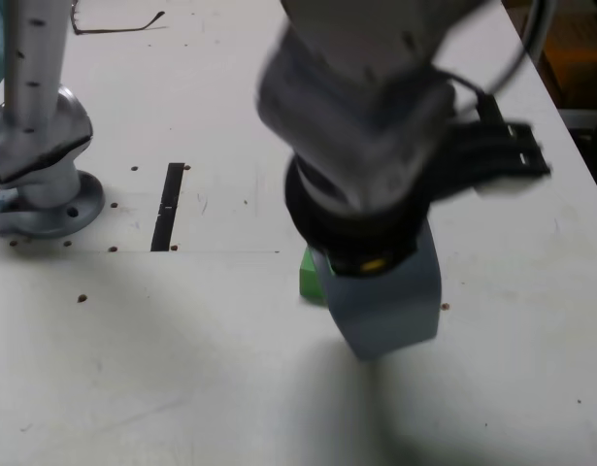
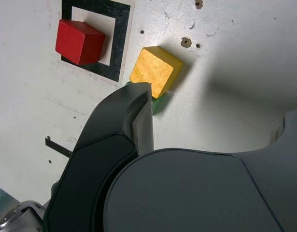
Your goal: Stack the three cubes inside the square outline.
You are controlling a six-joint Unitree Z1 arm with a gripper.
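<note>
Hanging wide open, gripper pointed down over three cubes: yellow next to green right under one finger, beside the square outline holding red, near one black strip.

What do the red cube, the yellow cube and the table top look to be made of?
Red cube: smooth, evenly painted, material under the paint unclear. Yellow cube: matte with faint mottling, perhaps painted wood. Table top: white painted board, scuffed, with small screw holes.
</note>
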